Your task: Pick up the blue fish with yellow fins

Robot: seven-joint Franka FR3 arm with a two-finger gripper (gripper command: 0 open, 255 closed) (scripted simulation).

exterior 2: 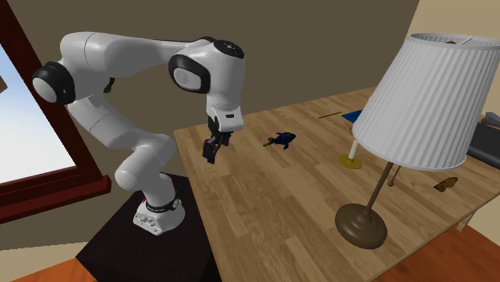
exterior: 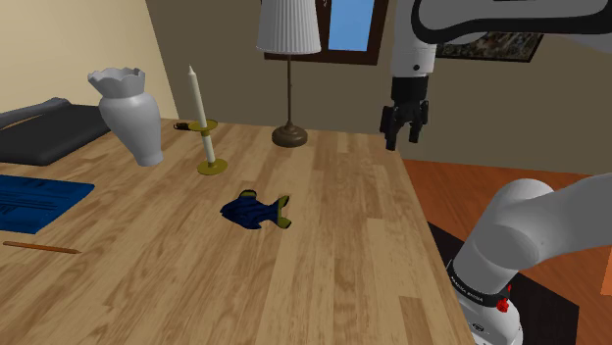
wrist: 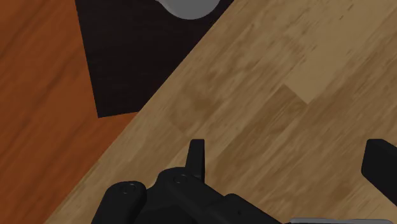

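Light wooden plank table (exterior: pixel 333 274); tan walls, orange-brown floor (exterior: pixel 461 191). On table: white scallop-rimmed vase (exterior: pixel 132 118), white candle in brass holder (exterior: pixel 199 98), lamp with white pleated shade (exterior: pixel 288 29). All-black two-finger gripper (exterior: pixel 403 140) hangs above table edge near stand; fingers wide apart, holding nothing, touching nothing. Dark blue fish with yellow fins (exterior: pixel 255 210) lies mid-table near candle holder, well apart from gripper.
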